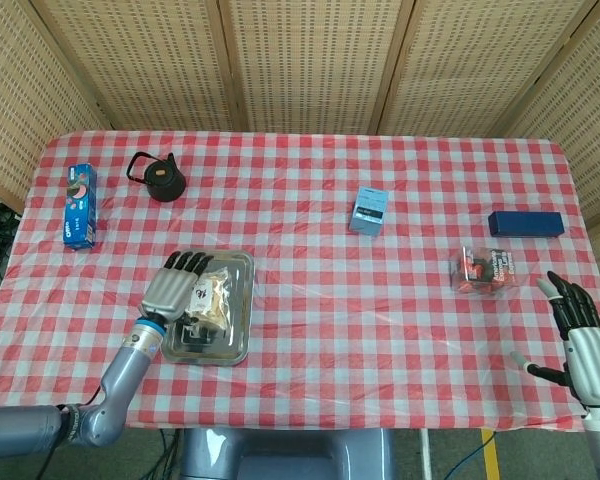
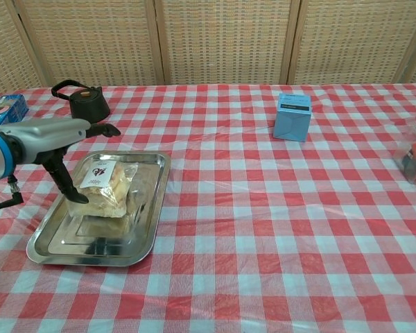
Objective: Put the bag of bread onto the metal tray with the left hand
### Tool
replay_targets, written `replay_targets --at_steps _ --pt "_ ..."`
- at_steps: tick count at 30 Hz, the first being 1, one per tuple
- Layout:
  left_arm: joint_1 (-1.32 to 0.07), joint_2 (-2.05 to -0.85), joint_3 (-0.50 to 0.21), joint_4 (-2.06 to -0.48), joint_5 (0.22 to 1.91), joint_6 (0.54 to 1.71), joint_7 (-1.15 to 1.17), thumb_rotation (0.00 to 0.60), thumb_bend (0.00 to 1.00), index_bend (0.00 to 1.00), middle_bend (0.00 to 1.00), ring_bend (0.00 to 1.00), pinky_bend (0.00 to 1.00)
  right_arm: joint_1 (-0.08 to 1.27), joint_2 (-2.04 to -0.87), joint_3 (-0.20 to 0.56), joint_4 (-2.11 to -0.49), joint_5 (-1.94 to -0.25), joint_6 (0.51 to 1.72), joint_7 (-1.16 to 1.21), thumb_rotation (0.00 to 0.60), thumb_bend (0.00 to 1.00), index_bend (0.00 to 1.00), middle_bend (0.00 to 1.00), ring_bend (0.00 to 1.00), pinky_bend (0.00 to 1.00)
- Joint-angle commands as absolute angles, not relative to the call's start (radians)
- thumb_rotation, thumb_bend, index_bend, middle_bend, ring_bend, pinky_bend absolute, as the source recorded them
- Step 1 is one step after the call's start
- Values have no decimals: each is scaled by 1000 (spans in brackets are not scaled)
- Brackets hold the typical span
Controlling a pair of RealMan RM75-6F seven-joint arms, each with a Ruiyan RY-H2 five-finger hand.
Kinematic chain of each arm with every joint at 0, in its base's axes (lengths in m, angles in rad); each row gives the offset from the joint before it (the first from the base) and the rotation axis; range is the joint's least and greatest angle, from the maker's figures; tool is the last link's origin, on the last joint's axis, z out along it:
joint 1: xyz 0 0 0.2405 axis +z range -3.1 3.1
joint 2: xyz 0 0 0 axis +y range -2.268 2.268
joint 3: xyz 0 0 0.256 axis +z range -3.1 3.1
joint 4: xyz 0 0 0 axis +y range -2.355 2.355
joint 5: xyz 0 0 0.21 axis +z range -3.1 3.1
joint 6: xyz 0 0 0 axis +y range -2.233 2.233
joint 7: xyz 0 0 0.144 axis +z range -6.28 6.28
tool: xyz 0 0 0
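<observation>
The clear bag of bread lies flat on the metal tray at the front left of the table. My left hand hovers over the tray's left side with its fingers spread; one finger reaches down beside the bag's left edge, and the hand no longer wraps the bag. At the table's front right corner my right hand is open and holds nothing; the chest view does not show it.
A black kettle and a blue cookie box stand behind the tray at the far left. A light blue box sits mid-table. At the right are a dark blue box and a clear pack.
</observation>
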State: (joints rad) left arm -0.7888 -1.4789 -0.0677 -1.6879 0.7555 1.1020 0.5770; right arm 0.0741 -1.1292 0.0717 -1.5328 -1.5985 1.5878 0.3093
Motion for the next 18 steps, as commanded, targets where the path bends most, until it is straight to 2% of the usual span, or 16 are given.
replay_targets --at_steps 1,10,14,18 --pt "-714 -1385 -87 -1781 885 1162 436 600 60 0 0 0 0 76 -1130 70 -1533 -1600 1584 303 600 57 0 0 0 0" --pt "-583 -1299 -31 -1810 1068 1294 320 600 60 0 0 0 0 82 -1138 64 -1533 -1597 1565 260 600 56 0 0 0 0" --pt "-466 -1292 48 -1741 1205 1448 314 600 60 0 0 0 0 89 -1152 56 -1526 -1607 1548 179 600 56 0 0 0 0" --pt "-394 -1319 74 -1679 1264 1529 312 600 60 0 0 0 0 94 -1164 49 -1524 -1614 1538 112 600 57 0 0 0 0"
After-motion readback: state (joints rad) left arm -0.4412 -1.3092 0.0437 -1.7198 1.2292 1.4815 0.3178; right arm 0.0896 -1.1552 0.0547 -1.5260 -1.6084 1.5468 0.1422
